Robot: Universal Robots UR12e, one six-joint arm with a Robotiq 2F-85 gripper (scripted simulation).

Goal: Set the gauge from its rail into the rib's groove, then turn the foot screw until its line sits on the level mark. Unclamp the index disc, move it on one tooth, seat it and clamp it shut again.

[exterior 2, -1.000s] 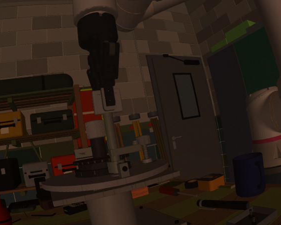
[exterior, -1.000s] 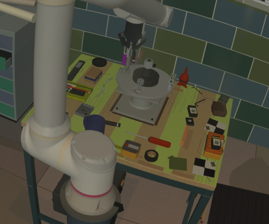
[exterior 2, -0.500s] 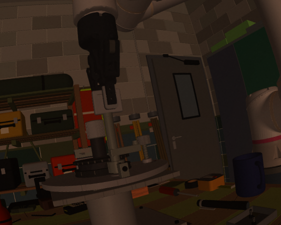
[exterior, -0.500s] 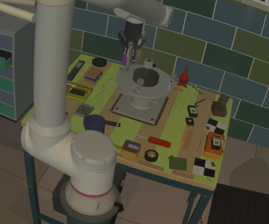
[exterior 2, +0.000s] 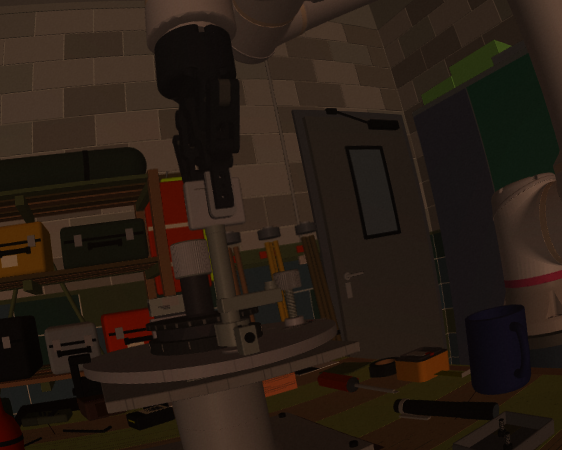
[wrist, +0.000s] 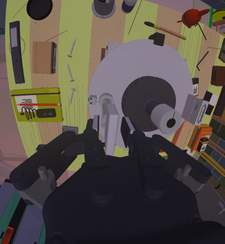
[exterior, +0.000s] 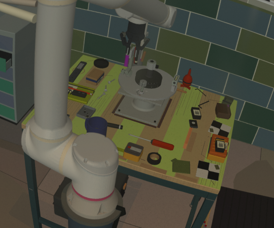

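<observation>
The rib's groove is hidden under the gauge's foot. The gauge stands upright at the round plate's left rim, a grey post with a flat head on top and an arm carrying the foot screw. My gripper is straight above the head with its fingers open on either side of it, holding nothing. The dark toothed index disc sits at the centre of the plate, with its knurled clamp knob standing on it. A level block sits at the plate's right rim.
A green tiled wall stands behind the bench. Around the fixture lie loose screws, a yellow tray, a cardboard box, a red oil can, a blue mug and a red screwdriver.
</observation>
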